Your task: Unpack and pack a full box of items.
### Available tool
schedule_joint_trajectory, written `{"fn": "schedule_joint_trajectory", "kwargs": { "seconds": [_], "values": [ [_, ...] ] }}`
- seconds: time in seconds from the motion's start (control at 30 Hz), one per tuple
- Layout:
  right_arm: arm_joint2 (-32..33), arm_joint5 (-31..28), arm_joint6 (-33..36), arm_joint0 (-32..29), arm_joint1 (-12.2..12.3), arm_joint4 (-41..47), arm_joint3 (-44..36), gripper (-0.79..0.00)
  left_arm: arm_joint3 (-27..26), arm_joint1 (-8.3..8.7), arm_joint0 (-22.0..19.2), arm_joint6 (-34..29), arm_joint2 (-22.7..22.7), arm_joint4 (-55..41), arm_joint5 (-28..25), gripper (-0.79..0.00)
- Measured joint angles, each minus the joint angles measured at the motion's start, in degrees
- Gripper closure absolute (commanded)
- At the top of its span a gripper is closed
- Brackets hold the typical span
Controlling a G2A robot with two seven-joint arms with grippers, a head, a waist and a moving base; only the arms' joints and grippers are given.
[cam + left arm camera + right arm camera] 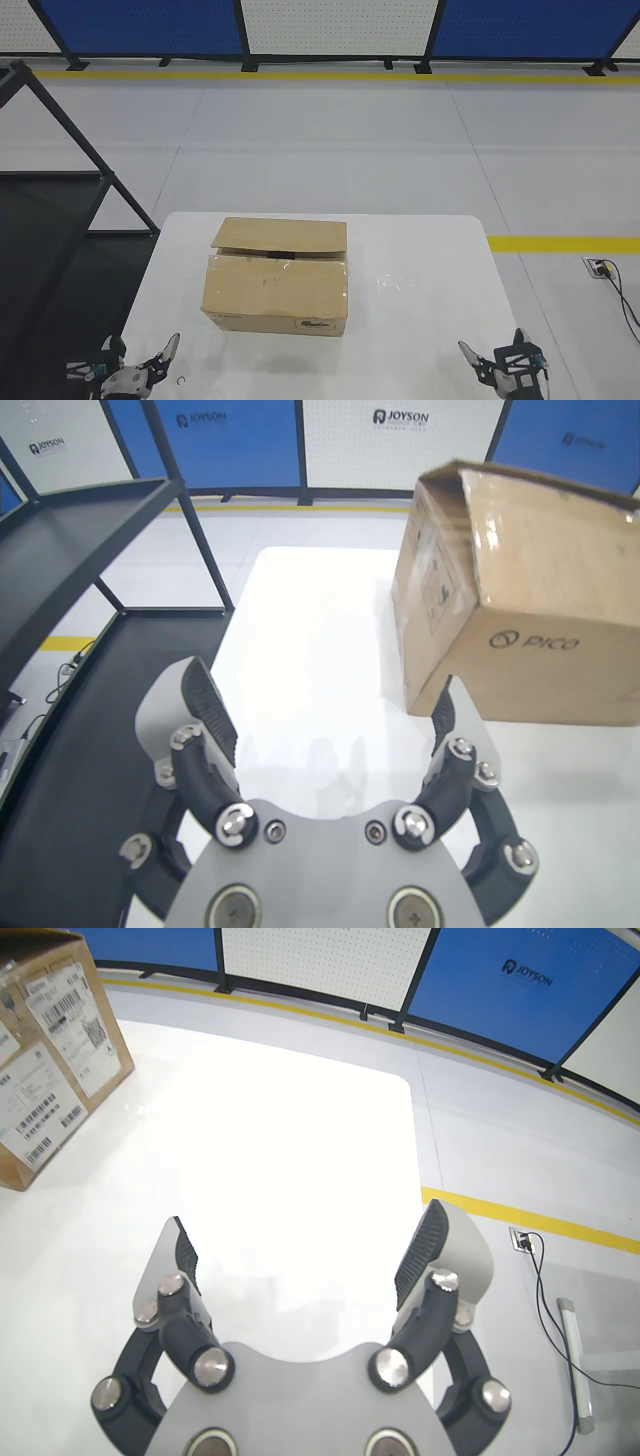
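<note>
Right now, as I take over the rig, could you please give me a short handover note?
Left gripper: open, holding nothing, over a near corner of the table.
Right gripper: open, holding nothing, over the opposite near corner.
Box: mid-table, flaps folded down with a small gap.
Done: nothing yet.
To do: open the flaps, unpack, repack.

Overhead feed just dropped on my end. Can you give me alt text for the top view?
A brown cardboard box sits in the middle of the white table, its top flaps folded down with a thin dark gap between them. The left gripper and right gripper hang open and empty by the table's near corners, clear of the box.
</note>
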Motion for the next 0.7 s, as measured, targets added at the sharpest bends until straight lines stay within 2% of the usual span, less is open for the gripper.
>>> {"fn": "schedule_joint_trajectory", "kwargs": {
  "seconds": [0.1, 0.23, 0.57, 0.63, 0.7],
  "values": [
    [-0.13, 2.68, 0.43, 0.55, -0.24, -0.83, -1.94, -0.785, 0.04, -0.38, -3.17, -0.55, 0.19, -1.48, 4.85, -0.785],
    [-0.86, 4.74, 2.01, 0.98, -0.46, -0.2, -2.89, -0.785, -0.63, -0.63, -5.79, -1.37, 1.87, 0.7, 7.68, -0.785],
    [-0.82, 4.63, 1.94, 0.99, -0.46, -0.19, -2.83, -0.785, -0.58, -0.63, -5.83, -1.47, 2.0, 0.89, 7.82, -0.785],
    [-0.91, 4.69, 1.93, 1.42, -0.58, 1.03, -2.58, -0.785, 0.08, -0.66, -6.8, -2.58, 2.37, 0.33, 7.46, -0.785],
    [-1.24, 4.25, 2.21, 2.31, -0.66, 1.84, -2.3, -0.785, 1.73, -0.69, -9.45, -4.16, 3.16, 0.77, 7.23, -0.785]
  ]
}}
